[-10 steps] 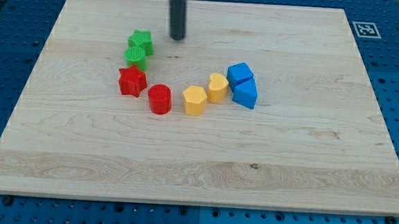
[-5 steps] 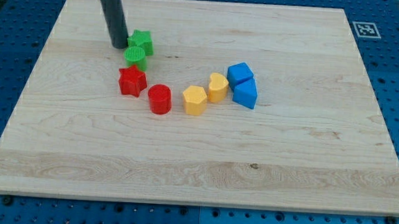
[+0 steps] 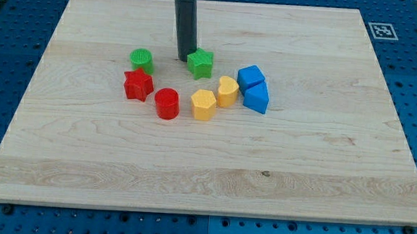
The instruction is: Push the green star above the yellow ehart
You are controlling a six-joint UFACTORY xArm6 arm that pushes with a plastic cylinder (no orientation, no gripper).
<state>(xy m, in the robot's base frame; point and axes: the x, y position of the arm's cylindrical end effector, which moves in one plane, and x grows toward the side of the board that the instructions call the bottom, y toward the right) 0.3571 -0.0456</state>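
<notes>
The green star (image 3: 201, 63) lies on the wooden board (image 3: 322, 153), up and to the left of the yellow heart (image 3: 227, 91). My tip (image 3: 184, 58) is right at the star's left side, touching or nearly touching it. The dark rod rises from there to the view's top.
A green cylinder (image 3: 141, 59) sits left of my tip. Below it are a red star (image 3: 138, 85) and a red cylinder (image 3: 166, 103). A yellow hexagonal block (image 3: 203, 105) sits left of the heart. Two blue blocks (image 3: 254, 88) touch on the heart's right.
My tip swung from the right of the green blocks to their left, then swept right. The green star slid right, away from the green cylinder, toward the yellow heart.
</notes>
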